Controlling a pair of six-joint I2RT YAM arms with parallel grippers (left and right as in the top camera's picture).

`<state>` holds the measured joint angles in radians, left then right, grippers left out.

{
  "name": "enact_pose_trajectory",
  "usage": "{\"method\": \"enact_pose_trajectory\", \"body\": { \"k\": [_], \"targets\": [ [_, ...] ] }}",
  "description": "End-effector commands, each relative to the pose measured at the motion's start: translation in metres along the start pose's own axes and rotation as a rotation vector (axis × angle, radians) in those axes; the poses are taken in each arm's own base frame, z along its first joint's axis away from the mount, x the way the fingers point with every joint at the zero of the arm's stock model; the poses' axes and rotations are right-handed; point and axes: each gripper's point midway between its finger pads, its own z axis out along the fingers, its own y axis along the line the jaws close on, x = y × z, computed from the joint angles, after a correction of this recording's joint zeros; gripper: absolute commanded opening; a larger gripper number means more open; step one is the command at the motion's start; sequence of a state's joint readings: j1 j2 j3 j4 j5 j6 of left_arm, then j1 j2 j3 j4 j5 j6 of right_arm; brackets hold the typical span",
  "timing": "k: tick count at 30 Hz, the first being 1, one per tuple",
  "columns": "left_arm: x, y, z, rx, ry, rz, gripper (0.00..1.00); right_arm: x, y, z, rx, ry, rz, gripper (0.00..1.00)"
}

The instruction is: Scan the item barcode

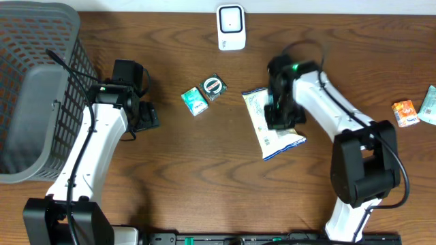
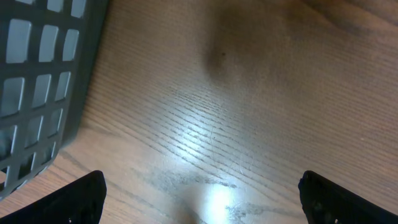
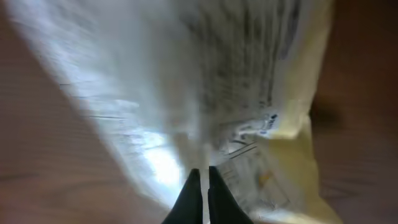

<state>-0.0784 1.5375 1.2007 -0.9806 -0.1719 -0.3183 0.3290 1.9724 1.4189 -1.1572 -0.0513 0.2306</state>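
My right end effector (image 3: 201,177) is closed, tips on the snack bag (image 1: 272,139), which lies on the table (image 1: 204,170) below the scanner (image 1: 230,27). My left end effector (image 2: 202,196) is wide open.

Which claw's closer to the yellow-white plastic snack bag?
Right: right claw pinches the yellow-white plastic snack bag; left claw open, far off by the grey mesh basket.

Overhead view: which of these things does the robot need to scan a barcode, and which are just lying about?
In the job: snack bag, pinched by the right gripper; white scanner.
Lying about: green packet; dark packet; orange packet; grey basket.
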Motion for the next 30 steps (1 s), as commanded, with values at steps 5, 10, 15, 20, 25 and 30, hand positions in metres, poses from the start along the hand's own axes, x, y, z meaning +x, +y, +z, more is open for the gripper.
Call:
{"method": "enact_pose_trajectory", "body": {
  "k": [5,10,15,20,25,30],
  "targets": [
    [0.000,0.005,0.001,-0.022,-0.001,-0.015,0.98,0.006,-0.043,0.010,0.193,-0.011,0.146,0.07],
    [0.000,0.005,0.001,-0.022,-0.001,-0.015,0.98,-0.011,-0.053,-0.020,0.154,-0.045,0.191,0.48],
    [0.000,0.005,0.001,-0.022,-0.001,-0.015,0.98,-0.037,-0.048,-0.041,-0.024,-0.108,0.122,0.99],
    [0.000,0.005,0.001,-0.022,-0.001,-0.015,0.98,-0.043,-0.039,-0.044,-0.308,-0.123,0.059,0.99],
    [0.000,0.005,0.001,-0.022,-0.001,-0.015,0.98,-0.040,-0.025,-0.028,-0.489,-0.141,0.005,0.99],
    [0.000,0.005,0.001,-0.022,-0.002,-0.015,0.98,-0.034,-0.017,0.003,-0.495,-0.139,0.011,0.99]
  ]
}}
